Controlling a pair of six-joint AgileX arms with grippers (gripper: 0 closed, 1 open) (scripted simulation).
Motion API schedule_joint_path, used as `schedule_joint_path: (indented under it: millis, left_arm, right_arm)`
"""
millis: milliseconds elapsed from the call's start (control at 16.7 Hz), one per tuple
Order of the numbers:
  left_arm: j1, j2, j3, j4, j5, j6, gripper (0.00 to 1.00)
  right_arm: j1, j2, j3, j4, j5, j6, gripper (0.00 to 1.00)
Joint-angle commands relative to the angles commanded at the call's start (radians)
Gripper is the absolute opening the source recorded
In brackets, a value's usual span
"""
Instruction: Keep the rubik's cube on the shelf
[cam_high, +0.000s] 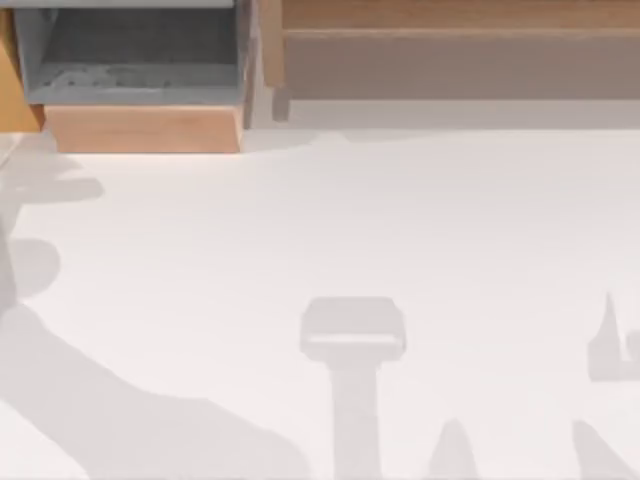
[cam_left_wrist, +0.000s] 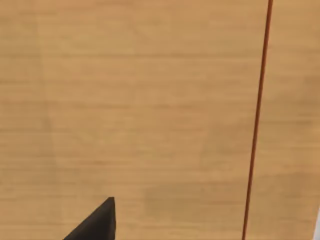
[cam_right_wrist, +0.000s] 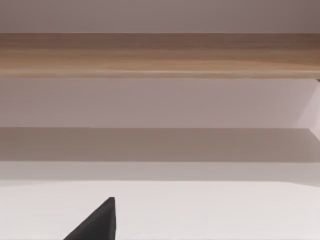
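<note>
Rubik's cube nowhere on the white desk (cam_high: 330, 230); whereabouts impossible to tell. Shelf (cam_high: 460, 15) along the far right edge, wooden box (cam_high: 140, 128) with grey inside at far left. Left tool (cam_left_wrist: 95, 225) close against a wood panel (cam_left_wrist: 140, 110), right tool (cam_right_wrist: 95, 225) facing the shelf (cam_right_wrist: 160, 52); spread of either impossible to tell. Likely risk: scraping wood while reaching blind, or cube knocked off if already placed.
</note>
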Motion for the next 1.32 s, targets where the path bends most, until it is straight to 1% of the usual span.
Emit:
schedule_joint_path:
  millis: [780,840,1320]
  left_arm:
    - [0.000,0.000,0.000,0.000,0.000,0.000,0.02]
    - [0.000,0.000,0.000,0.000,0.000,0.000,0.00]
    - [0.004,0.009,-0.001,-0.009,0.000,-0.005,0.00]
  right_arm:
    - [0.000,0.000,0.000,0.000,0.000,0.000,1.00]
    - [0.000,0.000,0.000,0.000,0.000,0.000,1.00]
    - [0.000,0.000,0.000,0.000,0.000,0.000,1.00]
